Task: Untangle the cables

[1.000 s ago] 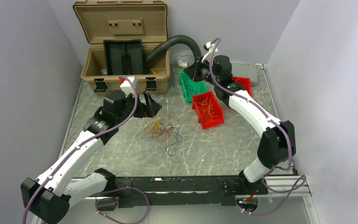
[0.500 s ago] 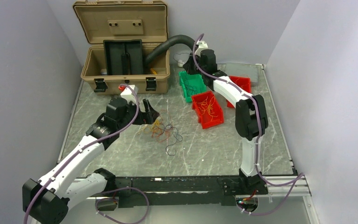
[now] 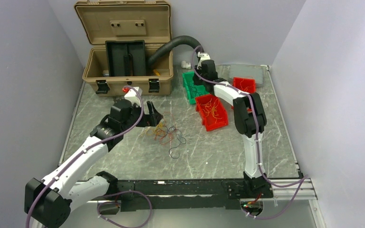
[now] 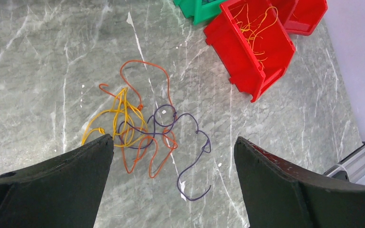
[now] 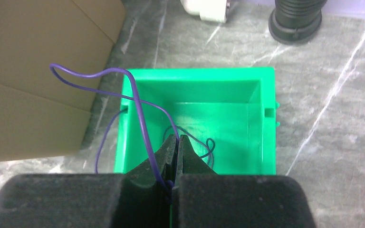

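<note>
A tangle of thin cables (image 3: pixel 167 133), orange, yellow and dark purple, lies on the marble table. In the left wrist view the same cables (image 4: pixel 145 127) lie spread just ahead of the fingertips. My left gripper (image 3: pixel 154 117) (image 4: pixel 173 140) hovers over the tangle's left side, open, with nothing between its fingers. My right gripper (image 3: pixel 197 80) (image 5: pixel 178 138) is shut on one purple cable (image 5: pixel 140 111) above the green bin (image 3: pixel 190 93) (image 5: pixel 266 95). That cable loops up and out over the bin's left rim. More dark cable lies curled on the bin's floor.
A red bin (image 3: pixel 215 121) (image 4: pixel 247 66) holding yellow and orange wires sits right of the tangle, with a second red bin (image 3: pixel 245 84) (image 4: pixel 309 19) behind it. An open tan case (image 3: pixel 123 47), a black corrugated hose (image 3: pixel 176 43) (image 5: pixel 297 16) and a grey tray (image 3: pixel 250 72) stand at the back.
My right arm has folded in and swung its gripper left, over the green bin, still shut. My left gripper edged slightly towards the tangle and stayed open.
</note>
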Tool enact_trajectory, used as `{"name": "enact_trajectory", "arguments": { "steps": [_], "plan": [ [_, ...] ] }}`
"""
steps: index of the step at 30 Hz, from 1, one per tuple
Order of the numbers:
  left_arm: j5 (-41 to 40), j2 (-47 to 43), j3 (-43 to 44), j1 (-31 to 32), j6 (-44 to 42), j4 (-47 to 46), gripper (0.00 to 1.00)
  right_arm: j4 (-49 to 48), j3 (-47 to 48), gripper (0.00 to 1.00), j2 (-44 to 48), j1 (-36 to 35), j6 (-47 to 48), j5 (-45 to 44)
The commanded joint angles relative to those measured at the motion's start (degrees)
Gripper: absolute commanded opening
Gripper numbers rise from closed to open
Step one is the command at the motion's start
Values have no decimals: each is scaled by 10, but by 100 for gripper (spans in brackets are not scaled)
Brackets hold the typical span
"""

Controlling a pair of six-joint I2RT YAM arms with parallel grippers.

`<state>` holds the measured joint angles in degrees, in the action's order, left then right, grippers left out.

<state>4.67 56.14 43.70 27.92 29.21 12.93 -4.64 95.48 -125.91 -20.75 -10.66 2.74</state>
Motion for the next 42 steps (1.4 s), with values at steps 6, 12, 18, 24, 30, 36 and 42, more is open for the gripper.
{"name": "enact_trajectory", "arguments": {
  "steps": [6, 12, 18, 24, 30, 36, 42],
  "plan": [
    [13, 15, 7, -2, -7, -34, 99, 138, 55, 0, -54, 1, -10, -62],
    [11, 11, 6, -2, -7, -29, 99, 186, 94, 25, -58, 1, -6, -69],
    [14, 7, 6, -2, -5, -29, 99, 210, 119, 47, -17, 1, -2, -56],
    [13, 4, 7, -2, -6, -25, 99, 246, 125, 58, 27, -1, -10, -54],
    [13, 10, 11, -2, -7, -17, 99, 222, 52, 84, 102, -1, -40, -44],
    [25, 19, 13, -2, -4, -19, 99, 248, 34, 85, 136, -1, -47, -32],
    [27, 32, 16, -2, -7, -19, 99, 202, -63, 84, 205, -6, -58, 2]
  ]
}}
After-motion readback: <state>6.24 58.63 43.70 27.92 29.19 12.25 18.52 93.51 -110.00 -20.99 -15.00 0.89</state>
